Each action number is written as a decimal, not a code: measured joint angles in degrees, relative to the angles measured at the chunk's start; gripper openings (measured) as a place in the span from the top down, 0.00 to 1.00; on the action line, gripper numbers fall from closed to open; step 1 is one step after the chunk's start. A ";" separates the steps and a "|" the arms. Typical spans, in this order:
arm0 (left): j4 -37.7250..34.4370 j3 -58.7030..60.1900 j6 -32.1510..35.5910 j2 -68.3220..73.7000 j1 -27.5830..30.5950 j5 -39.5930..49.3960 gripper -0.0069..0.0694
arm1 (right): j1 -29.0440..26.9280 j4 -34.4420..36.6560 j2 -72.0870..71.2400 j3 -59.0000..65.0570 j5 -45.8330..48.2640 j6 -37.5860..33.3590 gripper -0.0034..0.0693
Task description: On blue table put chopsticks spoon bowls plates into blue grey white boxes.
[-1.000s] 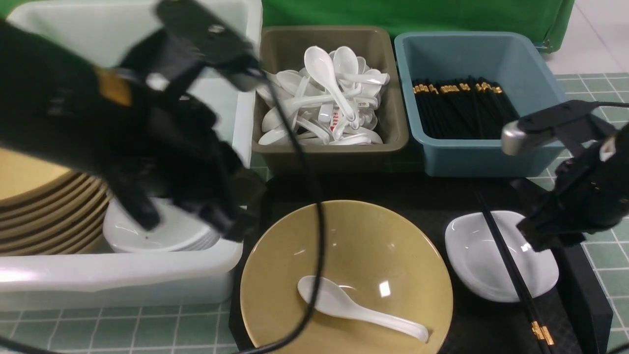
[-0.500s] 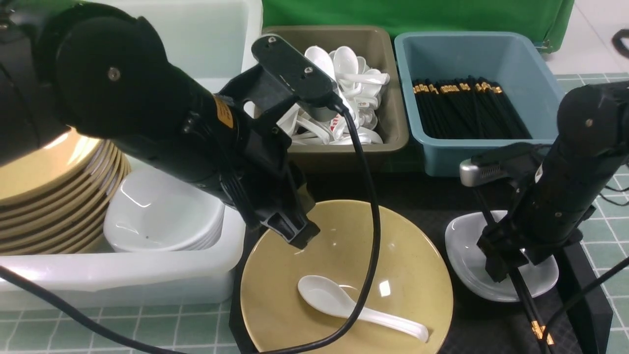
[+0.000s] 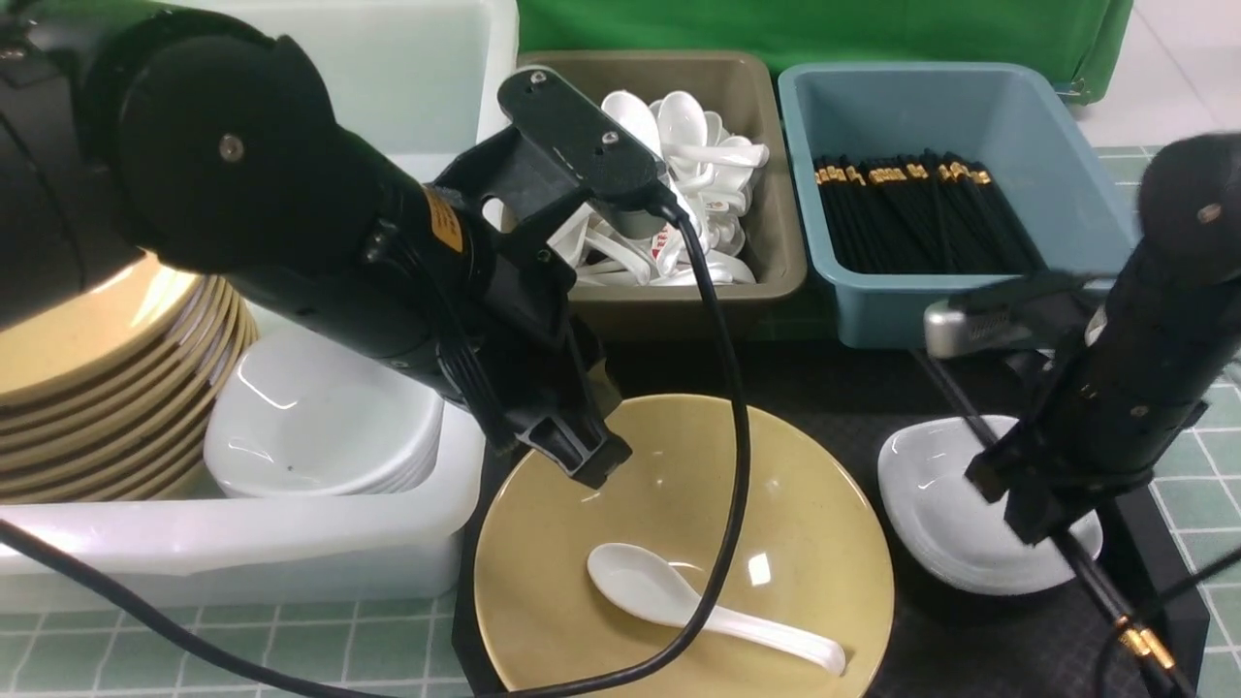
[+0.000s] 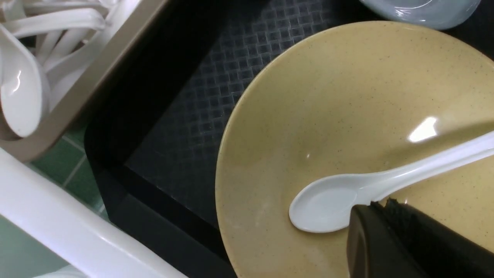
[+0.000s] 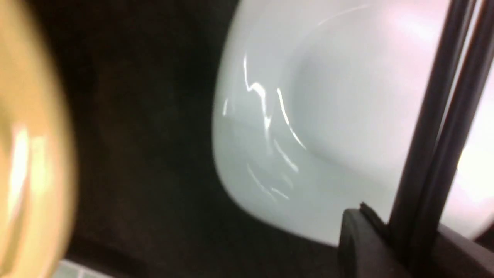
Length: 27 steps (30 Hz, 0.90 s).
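My right gripper (image 3: 1033,519) is shut on a pair of black chopsticks (image 3: 1096,586) over the small white plate (image 3: 936,514) on the black tray. In the right wrist view the chopsticks (image 5: 436,135) run between the jaws of the right gripper (image 5: 405,235), above the plate (image 5: 328,116). My left gripper (image 3: 587,465) is shut and empty, hovering over the tan bowl (image 3: 805,504). A white spoon (image 3: 679,601) lies in that bowl. The left wrist view shows the left gripper (image 4: 372,206) beside the spoon (image 4: 332,197) in the bowl (image 4: 328,96).
The white box (image 3: 242,553) holds stacked tan bowls (image 3: 97,407) and white plates (image 3: 320,427). The grey box (image 3: 679,301) holds spoons and the blue box (image 3: 931,310) holds chopsticks. The black tray (image 3: 834,388) sits on the blue table (image 3: 291,650).
The left arm swung from the white box to above the tan bowl, then held still. The right gripper came down over the plate, closed on the chopsticks and shifted them rightward.
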 joint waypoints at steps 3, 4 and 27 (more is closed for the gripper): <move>0.00 0.00 -1.66 0.47 0.00 -2.15 0.93 | 0.00 0.01 -5.00 -1.46 -0.33 -0.62 0.75; 0.00 0.00 -2.30 0.78 0.00 -3.53 0.93 | -0.07 0.01 -5.50 -2.48 -0.68 -0.62 0.75; 0.22 -25.65 -5.25 14.62 5.53 -14.36 0.93 | -6.68 0.05 28.99 -53.20 -16.18 10.58 0.73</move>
